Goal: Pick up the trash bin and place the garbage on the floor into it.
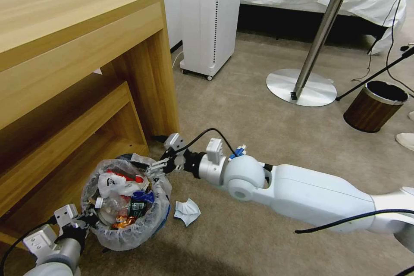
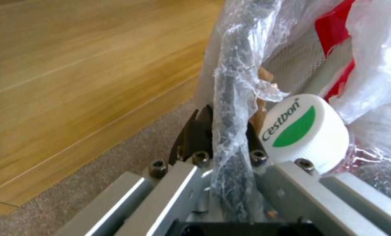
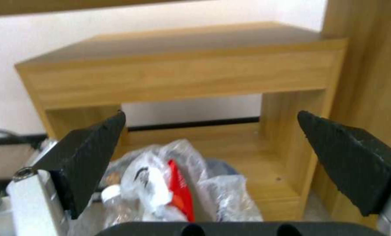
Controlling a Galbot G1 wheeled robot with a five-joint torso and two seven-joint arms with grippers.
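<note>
— Holding the trash bin (image 1: 125, 207) by its bagged rim, the left gripper (image 2: 224, 137) has its jaws pinched tight.
— And the right gripper (image 1: 160, 166)?
— Above the bin, jaws wide. One crumpled paper (image 1: 186, 212) lies beside it on the floor (image 1: 258, 138).

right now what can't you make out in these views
- Trash bin wall: head view, bag hides nearly all of it.
- Left gripper: head view, fingertips hidden behind the rim.
- White paper on the floor: too crumpled to identify.
- Bottle label: too small.

Crinkly translucent plastic bag (image 1: 129, 233), short-pile carpet floor (image 1: 258, 120), smooth wood-grain desk (image 1: 64, 30)
</note>
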